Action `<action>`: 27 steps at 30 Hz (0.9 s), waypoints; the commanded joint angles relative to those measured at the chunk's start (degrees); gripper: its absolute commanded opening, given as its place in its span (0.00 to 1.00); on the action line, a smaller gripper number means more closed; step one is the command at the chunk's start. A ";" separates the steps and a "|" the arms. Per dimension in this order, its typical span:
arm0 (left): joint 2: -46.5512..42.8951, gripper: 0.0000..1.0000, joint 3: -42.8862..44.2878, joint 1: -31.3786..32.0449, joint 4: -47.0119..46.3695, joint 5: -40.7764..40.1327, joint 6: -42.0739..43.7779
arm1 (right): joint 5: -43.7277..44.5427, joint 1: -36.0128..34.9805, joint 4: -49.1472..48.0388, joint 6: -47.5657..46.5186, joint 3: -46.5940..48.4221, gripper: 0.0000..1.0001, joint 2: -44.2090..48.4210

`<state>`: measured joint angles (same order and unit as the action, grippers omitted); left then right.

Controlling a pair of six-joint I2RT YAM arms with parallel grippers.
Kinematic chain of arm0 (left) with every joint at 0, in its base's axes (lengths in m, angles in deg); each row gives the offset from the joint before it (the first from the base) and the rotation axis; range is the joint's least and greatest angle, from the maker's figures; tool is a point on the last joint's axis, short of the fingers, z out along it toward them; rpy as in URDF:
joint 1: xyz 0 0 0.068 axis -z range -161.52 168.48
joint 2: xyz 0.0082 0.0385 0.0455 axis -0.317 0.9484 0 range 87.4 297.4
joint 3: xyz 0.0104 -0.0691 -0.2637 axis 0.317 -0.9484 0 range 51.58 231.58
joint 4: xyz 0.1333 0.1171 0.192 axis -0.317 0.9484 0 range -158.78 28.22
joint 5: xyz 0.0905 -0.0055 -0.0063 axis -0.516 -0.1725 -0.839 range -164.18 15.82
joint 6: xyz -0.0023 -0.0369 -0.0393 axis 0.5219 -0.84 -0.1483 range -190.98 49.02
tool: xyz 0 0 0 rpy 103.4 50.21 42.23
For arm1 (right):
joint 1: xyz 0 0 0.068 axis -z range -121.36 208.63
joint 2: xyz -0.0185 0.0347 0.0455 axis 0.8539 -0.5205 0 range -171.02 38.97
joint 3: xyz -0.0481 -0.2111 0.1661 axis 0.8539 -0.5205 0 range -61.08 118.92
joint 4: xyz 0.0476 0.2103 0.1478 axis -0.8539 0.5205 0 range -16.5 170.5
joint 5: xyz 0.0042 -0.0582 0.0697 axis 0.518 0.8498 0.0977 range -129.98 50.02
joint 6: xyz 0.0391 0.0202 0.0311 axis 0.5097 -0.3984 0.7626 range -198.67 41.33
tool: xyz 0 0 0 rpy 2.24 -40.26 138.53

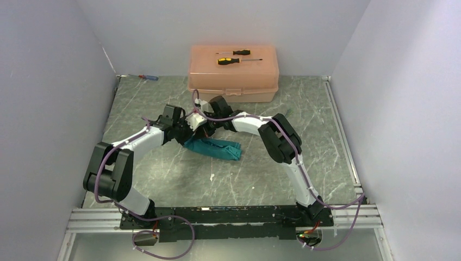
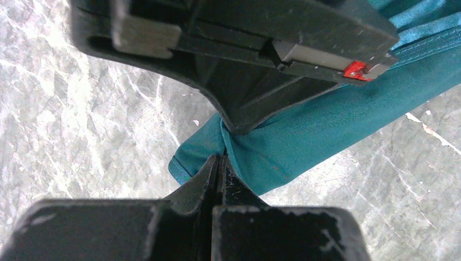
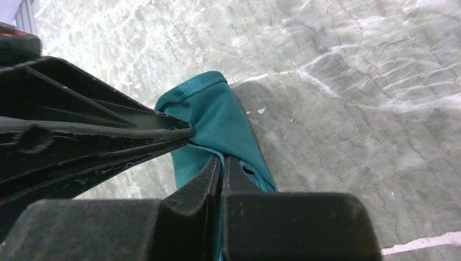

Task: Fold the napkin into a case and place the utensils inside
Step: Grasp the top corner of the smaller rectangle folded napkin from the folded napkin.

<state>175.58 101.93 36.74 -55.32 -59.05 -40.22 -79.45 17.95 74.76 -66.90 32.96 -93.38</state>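
The teal napkin point(image 1: 216, 148) lies as a folded, narrow bundle on the marble table point(image 1: 261, 174), its left end lifted between the two arms. My left gripper point(image 2: 220, 161) is shut on an edge of the napkin point(image 2: 304, 130). My right gripper point(image 3: 223, 159) is shut on a nearby fold of the napkin point(image 3: 217, 117). In the top view the left gripper point(image 1: 190, 132) and right gripper point(image 1: 204, 126) meet tip to tip over that end. Whether the cloth forms a case cannot be told. Of the utensils, only a green tip shows, just behind my right arm.
A peach plastic box point(image 1: 234, 76) stands at the back with two yellow-and-black screwdrivers point(image 1: 237, 57) on its lid. A small red-and-blue screwdriver point(image 1: 148, 77) lies at the back left corner. Grey walls close in both sides and the back.
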 commanded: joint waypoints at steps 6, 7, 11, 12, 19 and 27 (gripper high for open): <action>-1.82 0.03 -0.10 0.28 -1.99 1.33 -0.88 | 1.25 -1.75 1.21 -1.25 1.93 0.00 -3.56; -1.80 0.03 0.07 0.28 -2.29 1.12 -1.25 | 1.53 -1.84 0.94 -1.08 1.64 0.00 -3.78; -1.93 0.03 0.61 0.28 -2.16 1.37 -2.51 | 4.32 -2.24 -0.15 0.21 1.49 0.00 -4.04; -1.92 0.03 0.75 0.28 -2.00 1.62 -2.73 | 5.21 -2.25 -0.62 0.81 1.50 0.00 -3.93; -2.48 0.03 0.03 0.33 0.31 2.24 -0.98 | 10.57 -2.14 -7.12 5.50 -1.51 0.00 -1.87; -3.28 0.03 -3.75 0.28 1.09 1.13 6.06 | 9.20 -1.81 -10.38 8.37 0.27 0.00 -2.73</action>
<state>174.20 100.25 36.74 -55.24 -59.05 -38.66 -73.11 15.72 67.79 -60.37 31.95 -95.37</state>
